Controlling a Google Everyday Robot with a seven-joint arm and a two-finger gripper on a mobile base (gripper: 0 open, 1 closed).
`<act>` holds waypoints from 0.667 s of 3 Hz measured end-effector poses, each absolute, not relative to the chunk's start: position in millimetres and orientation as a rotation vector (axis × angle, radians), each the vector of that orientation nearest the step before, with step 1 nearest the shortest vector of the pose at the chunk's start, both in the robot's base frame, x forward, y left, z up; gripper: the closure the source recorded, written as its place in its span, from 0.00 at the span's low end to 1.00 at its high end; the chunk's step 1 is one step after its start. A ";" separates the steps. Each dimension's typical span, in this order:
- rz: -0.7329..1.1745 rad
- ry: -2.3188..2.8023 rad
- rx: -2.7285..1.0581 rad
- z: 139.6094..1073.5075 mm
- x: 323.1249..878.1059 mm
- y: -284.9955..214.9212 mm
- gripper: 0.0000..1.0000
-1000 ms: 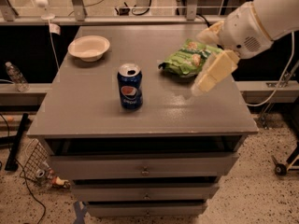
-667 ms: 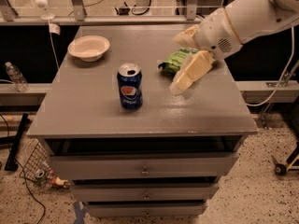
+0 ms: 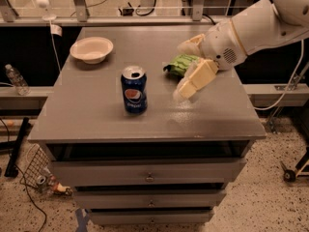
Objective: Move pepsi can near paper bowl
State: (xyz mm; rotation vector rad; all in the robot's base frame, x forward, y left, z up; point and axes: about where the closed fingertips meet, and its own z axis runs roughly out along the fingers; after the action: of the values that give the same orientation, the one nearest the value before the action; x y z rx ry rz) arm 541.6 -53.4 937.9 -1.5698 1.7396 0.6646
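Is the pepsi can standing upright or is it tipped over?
Upright: the can stands on its base, silver top facing up. The gripper hangs beside it, above the table, not touching it.

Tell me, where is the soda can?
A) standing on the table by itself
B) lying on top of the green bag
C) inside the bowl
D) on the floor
A: the can stands upright on the table, apart from the bowl, and the gripper hangs near the green bag, not touching the can.
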 end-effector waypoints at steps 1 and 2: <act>0.733 1.700 -1.514 927.8 540.1 -30.7 0.00; 0.765 1.670 -1.488 924.3 542.6 -6.9 0.00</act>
State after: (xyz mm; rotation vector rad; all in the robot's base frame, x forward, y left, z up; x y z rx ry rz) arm 542.6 -6.9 924.3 -1.4883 1.6697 0.7655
